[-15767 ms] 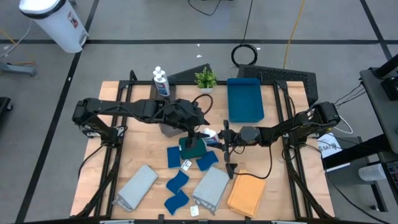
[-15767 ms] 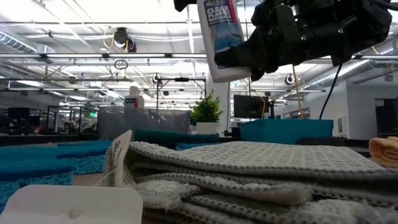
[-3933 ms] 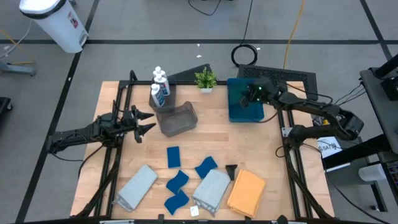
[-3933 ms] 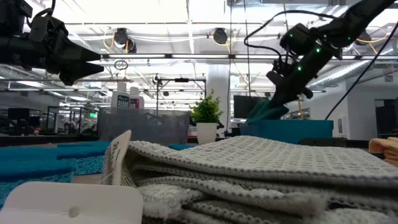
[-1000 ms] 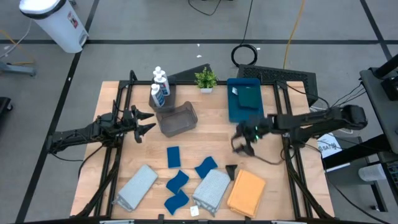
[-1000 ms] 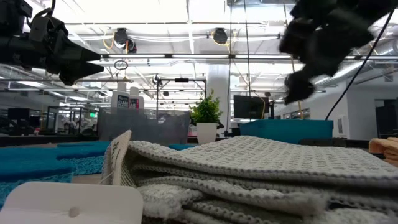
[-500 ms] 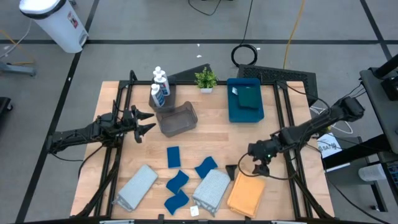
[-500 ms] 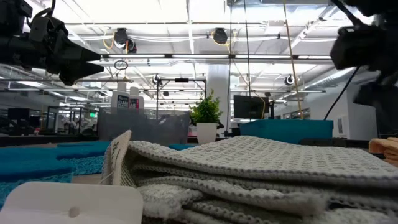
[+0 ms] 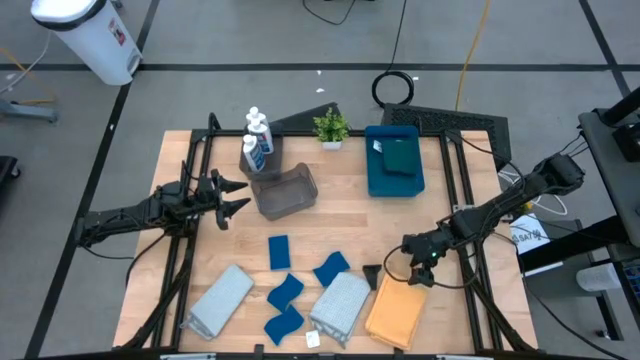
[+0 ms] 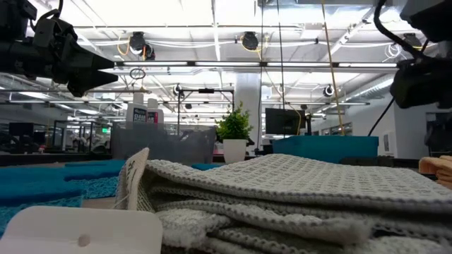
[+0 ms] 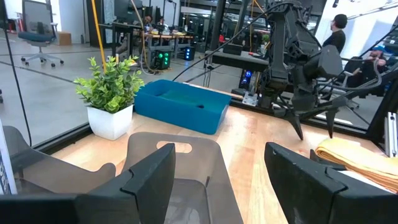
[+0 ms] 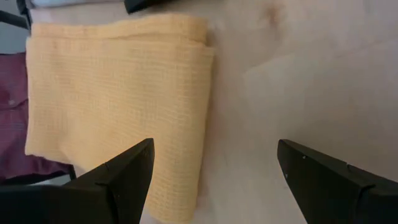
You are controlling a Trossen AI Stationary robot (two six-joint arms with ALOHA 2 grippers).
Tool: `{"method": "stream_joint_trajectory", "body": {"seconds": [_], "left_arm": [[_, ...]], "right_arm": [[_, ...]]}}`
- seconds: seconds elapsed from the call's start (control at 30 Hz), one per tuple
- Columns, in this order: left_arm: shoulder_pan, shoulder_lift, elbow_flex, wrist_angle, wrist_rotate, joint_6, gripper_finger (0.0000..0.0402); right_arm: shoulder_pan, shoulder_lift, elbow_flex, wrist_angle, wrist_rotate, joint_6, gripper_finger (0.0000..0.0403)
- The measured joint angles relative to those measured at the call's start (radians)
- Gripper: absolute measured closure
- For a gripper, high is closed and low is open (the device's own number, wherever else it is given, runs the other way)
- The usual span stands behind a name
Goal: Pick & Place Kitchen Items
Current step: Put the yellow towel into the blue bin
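The right gripper (image 9: 418, 272) is hovering wide open over the orange cloth (image 9: 396, 310). The left gripper (image 9: 232, 194) is waiting, open and empty, beside the grey bin (image 9: 284, 191).

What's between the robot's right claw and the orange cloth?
Nothing: in the right wrist view, the open right gripper hangs over the orange cloth edge and bare table.
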Motion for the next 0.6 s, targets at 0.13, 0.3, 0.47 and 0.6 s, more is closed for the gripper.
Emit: {"method": "stream_joint_trajectory", "body": {"seconds": [0.13,0.3,0.47,0.6], "left_arm": [[0.0,0.0,0.0,0.0,0.0,0.0,0.0151],[0.0,0.0,0.0,0.0,0.0,0.0,0.0151],[0.0,0.0,0.0,0.0,0.0,0.0,0.0151],[0.0,0.0,0.0,0.0,0.0,0.0,0.0151]], "right_arm": [[0.025,0.01,-0.033,0.091,-0.006,0.047,0.009],[0.066,0.039,-0.046,0.169,-0.001,0.09,0.009],[0.113,0.092,-0.046,0.261,0.001,0.124,0.0093],[0.124,0.146,-0.046,0.316,-0.005,0.139,0.0106]]}}
